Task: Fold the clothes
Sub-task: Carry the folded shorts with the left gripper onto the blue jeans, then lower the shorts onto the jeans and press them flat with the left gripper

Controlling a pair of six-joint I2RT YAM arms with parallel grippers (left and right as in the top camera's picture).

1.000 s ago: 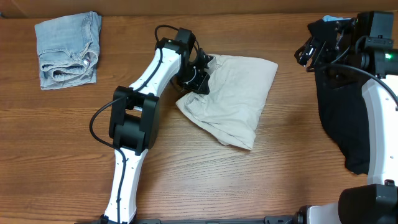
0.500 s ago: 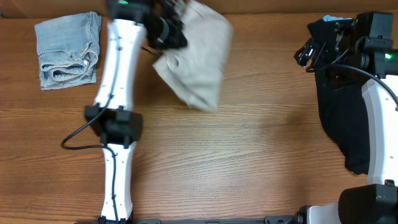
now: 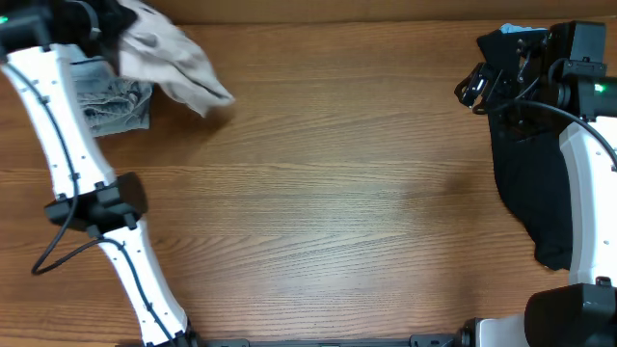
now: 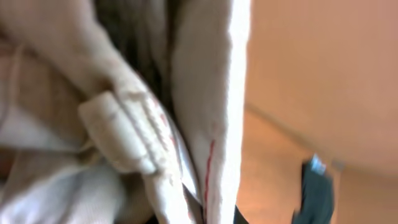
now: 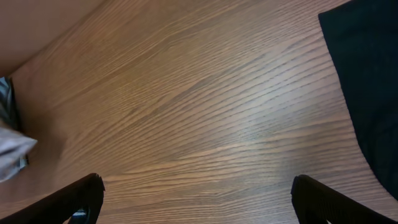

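Observation:
My left gripper is shut on the pale beige shorts and holds them in the air at the far left, over the folded light-blue denim shorts. The beige cloth covers the left and middle of the left wrist view and hides the fingers. My right gripper is open and empty at the far right, above the table, beside the large black garment. In the right wrist view its fingertips stand wide apart over bare wood, with the black garment at the right.
The wooden table spans the view. The left arm's base link stands over the left part of the table. The beige cloth also shows at the left edge of the right wrist view.
My left gripper has lifted the beige shorts off the table middle and swung them far left, over the denim shorts. The right arm has not moved.

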